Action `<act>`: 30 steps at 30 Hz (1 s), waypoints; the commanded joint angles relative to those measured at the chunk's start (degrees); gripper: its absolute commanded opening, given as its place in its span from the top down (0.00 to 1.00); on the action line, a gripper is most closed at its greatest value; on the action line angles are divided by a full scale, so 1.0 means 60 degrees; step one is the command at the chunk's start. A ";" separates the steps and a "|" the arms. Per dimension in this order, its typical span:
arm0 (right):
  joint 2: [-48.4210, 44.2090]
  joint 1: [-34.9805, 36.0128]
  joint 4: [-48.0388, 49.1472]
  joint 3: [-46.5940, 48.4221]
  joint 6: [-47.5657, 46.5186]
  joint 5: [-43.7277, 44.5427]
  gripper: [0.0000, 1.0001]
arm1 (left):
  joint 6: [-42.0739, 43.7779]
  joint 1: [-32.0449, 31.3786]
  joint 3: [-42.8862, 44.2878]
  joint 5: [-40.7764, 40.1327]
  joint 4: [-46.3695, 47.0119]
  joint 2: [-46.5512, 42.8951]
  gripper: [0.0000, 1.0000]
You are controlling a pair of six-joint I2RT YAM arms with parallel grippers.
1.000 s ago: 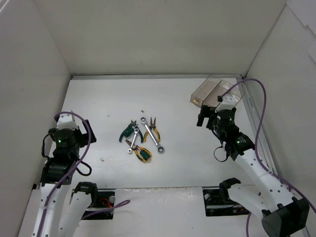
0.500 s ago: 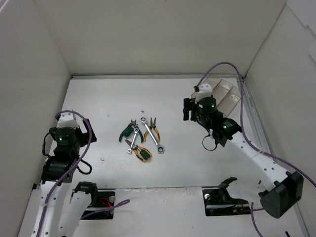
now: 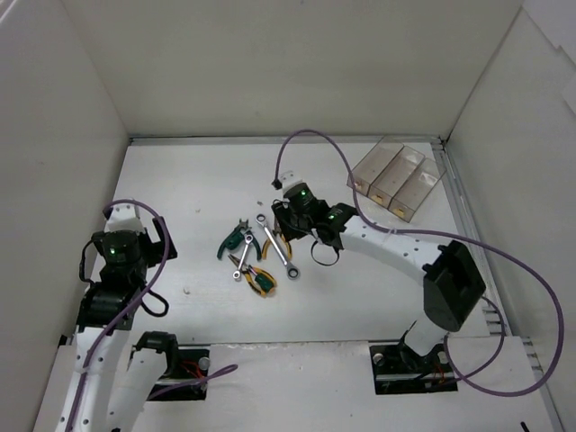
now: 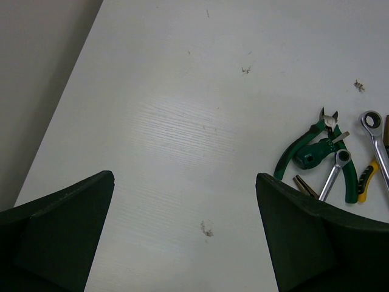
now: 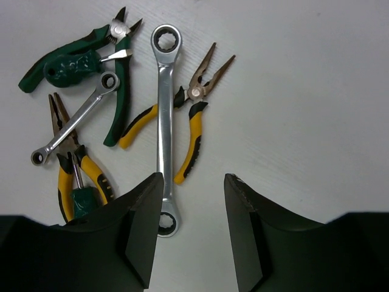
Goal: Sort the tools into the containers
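Right gripper (image 5: 193,176), set above the tool cluster a little toward 9 o'clock of the centre of the table (image 3: 351,292), with its fingers (image 5: 141,231) spread to a moderate gap and nothing held between them. In the right wrist view the large wrench (image 5: 165,121) runs from 12 to 6 o'clock, ring head at 12, and its lower end shows in the gap beside the left finger. The yellow pliers (image 5: 196,131) lie at 3 o'clock of this wrench, nose open toward 1 o'clock, with one handle passing beneath the wrench shaft. The green pliers (image 5: 73,66) lie at 10 o'clock of the group, tips toward 1 o'clock. The small wrench (image 5: 76,125) runs diagonally from 1 to 7 o'clock, its upper head between the green handles and its shaft crossing the nose of the yellow-green tool (image 5: 91,170), which is partly hidden behind the left finger. Left gripper (image 4: 184,176), near the 8 o'clock edge of the table, fingers wide apart and holding nothing, well apart from the tools, which show at 3 o'clock of its wrist view. The tray (image 3: 393,174), three long compartments side by side, stands at the 1 o'clock corner of the table, well apart from the tools and both grippers.
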 commanded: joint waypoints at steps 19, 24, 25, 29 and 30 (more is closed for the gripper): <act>0.3209 0.0589 -0.0535 0.2072 0.0449 -0.0240 0.63 | 0.0226 -0.0028 0.0098 0.0518 0.0583 -0.0012 0.00; 0.3722 0.0575 -0.0565 0.2351 0.0435 -0.0269 0.64 | 0.0255 -0.0028 0.0098 0.0562 0.0583 -0.0056 0.00; 0.3751 0.0589 -0.0550 0.2351 0.0464 -0.0240 0.64 | 0.0241 -0.0028 0.0098 0.0562 0.0583 -0.0070 0.00; 0.3883 0.0472 -0.0550 0.2307 0.0523 -0.0123 0.64 | 0.0241 -0.0028 0.0112 0.0650 0.0569 -0.0100 0.00; 0.3912 0.0428 -0.0550 0.2293 0.0508 -0.0065 0.64 | 0.0241 -0.0028 0.0098 0.0665 0.0568 -0.0085 0.00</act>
